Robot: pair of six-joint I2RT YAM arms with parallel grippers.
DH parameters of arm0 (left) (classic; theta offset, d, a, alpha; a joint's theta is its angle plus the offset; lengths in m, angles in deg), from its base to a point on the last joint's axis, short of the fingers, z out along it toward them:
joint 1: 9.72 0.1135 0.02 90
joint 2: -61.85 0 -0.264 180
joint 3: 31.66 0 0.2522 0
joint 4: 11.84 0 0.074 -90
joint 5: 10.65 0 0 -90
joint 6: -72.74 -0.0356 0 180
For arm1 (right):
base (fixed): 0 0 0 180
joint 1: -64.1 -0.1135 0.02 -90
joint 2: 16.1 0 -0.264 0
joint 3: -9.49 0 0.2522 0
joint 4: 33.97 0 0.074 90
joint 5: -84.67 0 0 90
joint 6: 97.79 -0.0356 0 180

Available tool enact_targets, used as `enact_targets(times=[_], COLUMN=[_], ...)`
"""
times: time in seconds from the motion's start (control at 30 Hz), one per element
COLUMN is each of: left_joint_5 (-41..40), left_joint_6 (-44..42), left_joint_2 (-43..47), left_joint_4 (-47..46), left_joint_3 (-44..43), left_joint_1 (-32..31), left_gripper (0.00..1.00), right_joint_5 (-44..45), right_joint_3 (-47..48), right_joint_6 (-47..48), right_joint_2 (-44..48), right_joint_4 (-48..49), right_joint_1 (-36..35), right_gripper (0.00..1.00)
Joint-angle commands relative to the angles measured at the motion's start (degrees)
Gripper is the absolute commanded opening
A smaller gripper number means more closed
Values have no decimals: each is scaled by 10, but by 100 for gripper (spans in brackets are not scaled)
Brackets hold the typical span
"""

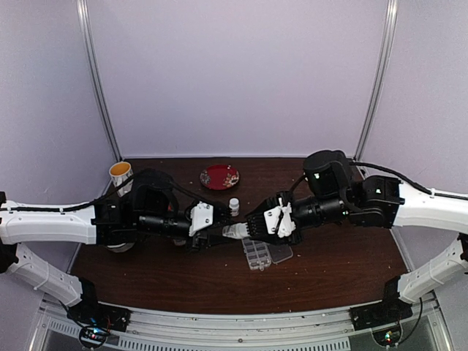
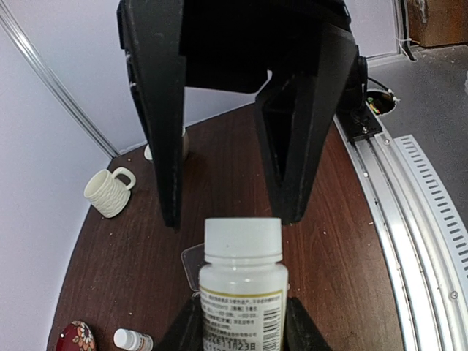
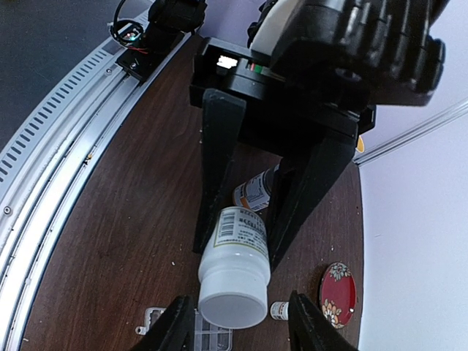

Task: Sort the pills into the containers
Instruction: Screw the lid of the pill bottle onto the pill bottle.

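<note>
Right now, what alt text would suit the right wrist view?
A white bottle lies sideways in the left gripper, cap toward the camera, between the open jaws of the right gripper. Beneath, on a brown table: a clear organizer and a red plate.

Smooth white plastic pill bottle, paper label; matt dark wood table; glossy red plate; clear plastic organizer box.
</note>
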Motion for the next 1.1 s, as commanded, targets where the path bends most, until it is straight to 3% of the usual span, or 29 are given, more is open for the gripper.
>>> enact_targets(times=[0.0, 0.1, 0.23, 0.47, 0.73, 1.07], left_joint_5=[10, 11, 11, 10, 13, 10], left_joint_6=[8, 9, 10, 12, 15, 15], left_joint_2=[10, 9, 11, 12, 14, 17], left_joint_4=[-22, -23, -22, -23, -26, -34], left_joint_3=[-17, -18, -18, -17, -15, -10], left_joint_1=[-3, -3, -4, -4, -4, -4], left_gripper=[0, 0, 0, 0, 0, 0], right_joint_5=[19, 21, 22, 28, 28, 31], right_joint_3=[17, 15, 17, 18, 23, 39], right_joint_6=[6, 6, 2, 7, 5, -50], right_joint_2=[-9, -9, -8, -13, -19, -28], right_joint_4=[1, 3, 9, 6, 7, 2], right_joint_1=[-9, -12, -13, -15, -18, -20], right_gripper=[46, 46, 37, 43, 41, 13])
